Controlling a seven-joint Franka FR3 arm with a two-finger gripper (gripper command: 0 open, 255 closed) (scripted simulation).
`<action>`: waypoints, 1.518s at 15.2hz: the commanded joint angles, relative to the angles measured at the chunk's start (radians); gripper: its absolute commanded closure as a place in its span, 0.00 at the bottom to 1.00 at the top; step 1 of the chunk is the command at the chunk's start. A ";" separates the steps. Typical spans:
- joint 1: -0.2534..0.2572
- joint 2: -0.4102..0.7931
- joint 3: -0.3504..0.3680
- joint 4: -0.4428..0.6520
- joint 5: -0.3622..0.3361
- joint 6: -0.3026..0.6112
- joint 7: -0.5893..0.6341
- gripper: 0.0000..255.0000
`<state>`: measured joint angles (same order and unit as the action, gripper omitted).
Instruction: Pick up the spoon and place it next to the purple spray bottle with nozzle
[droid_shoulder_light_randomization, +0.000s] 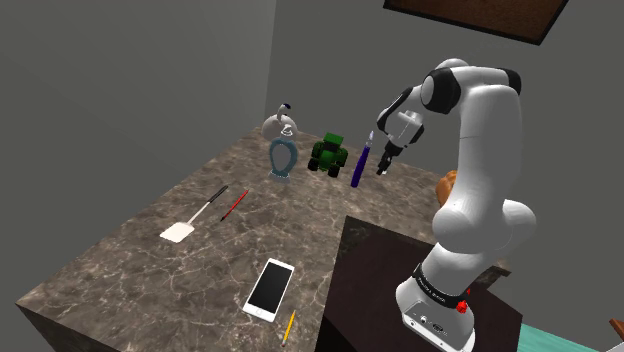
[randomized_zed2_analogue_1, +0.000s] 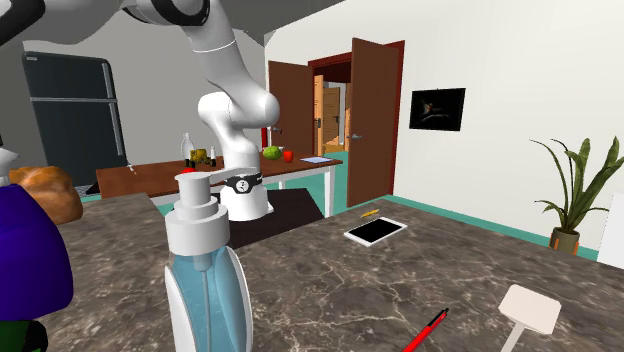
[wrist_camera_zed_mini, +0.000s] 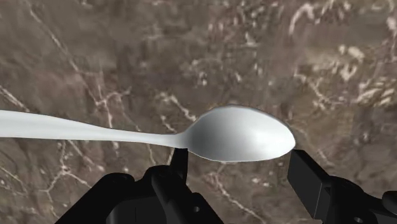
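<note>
The white spoon lies just ahead of the open black fingers of the gripper, its handle stretched out sideways over the marbled countertop. In the shoulder view, the gripper is seen raised just beside the upright purple spray bottle

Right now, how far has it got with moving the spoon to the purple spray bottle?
Done: the gripper has reached the spoon. The open gripper is by the spoon's bowl, over the marble top. In hand: the grasp. In the shoulder view the gripper hangs right beside the purple spray bottle. Left: lift the spoon, lower it to the surface next to the bottle and open the fingers.
</note>
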<state>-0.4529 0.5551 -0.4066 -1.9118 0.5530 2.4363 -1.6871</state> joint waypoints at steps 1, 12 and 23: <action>-0.001 0.001 0.001 0.000 0.001 0.002 -0.001 1.00; 0.007 -0.025 -0.012 -0.006 -0.016 -0.017 0.009 0.00; 0.025 -0.096 -0.047 -0.014 -0.065 -0.074 0.039 0.00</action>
